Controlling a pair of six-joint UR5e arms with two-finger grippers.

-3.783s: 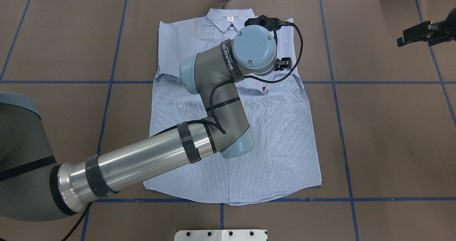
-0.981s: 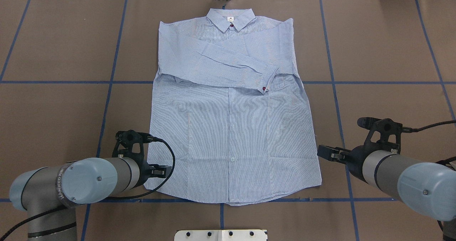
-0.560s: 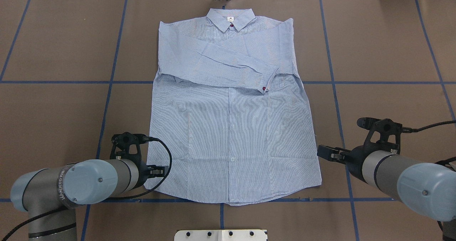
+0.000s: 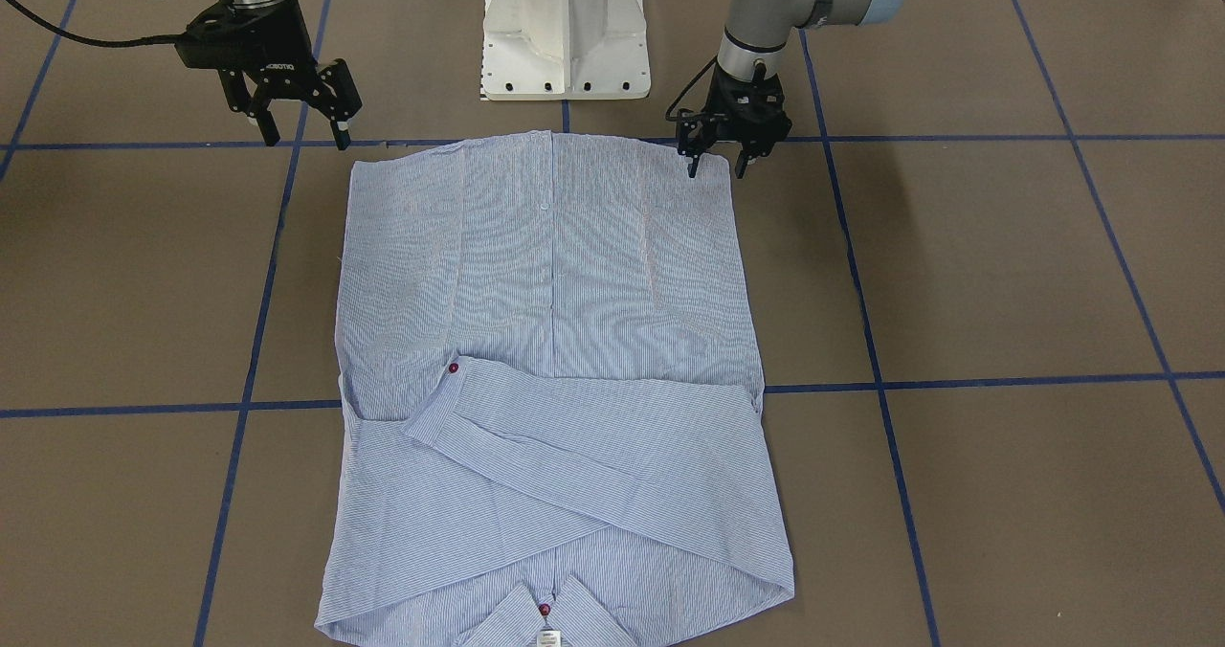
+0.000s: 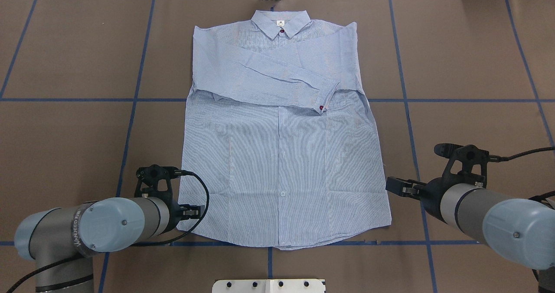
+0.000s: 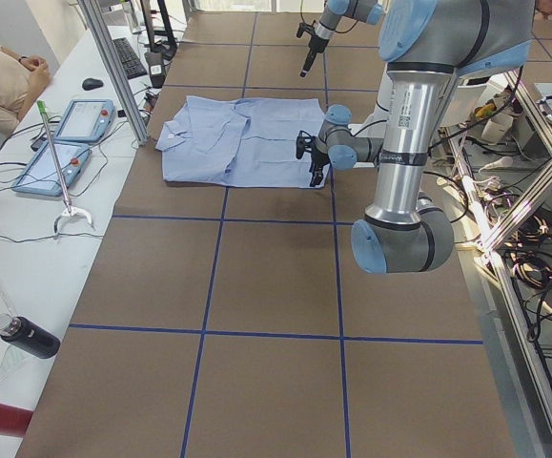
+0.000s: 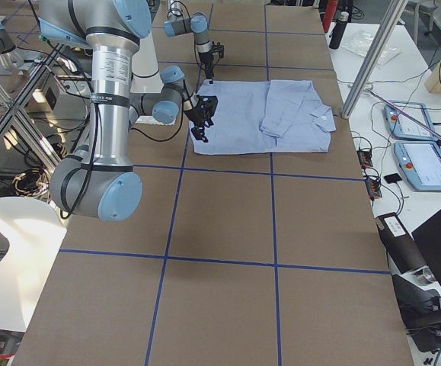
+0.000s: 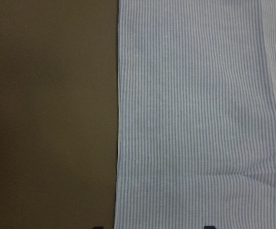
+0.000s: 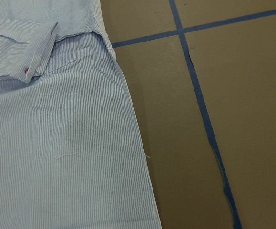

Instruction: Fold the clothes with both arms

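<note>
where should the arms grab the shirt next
Probably the shirt by its two hem corners, the left gripper and right gripper each coming down from its own outer side: sleeves lie folded across the chest, the flat hem is nearest them.

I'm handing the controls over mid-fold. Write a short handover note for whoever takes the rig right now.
The left gripper is open, straddling the shirt side edge at its hem corner; no grasp seen.
The right gripper is open, beside the other hem corner, off the cloth.
The shirt lies flat on the table, collar away from the robot.
Done: sleeves folded across the chest.
Left: grip both hem corners, then probably fold the hem up toward the collar.
</note>
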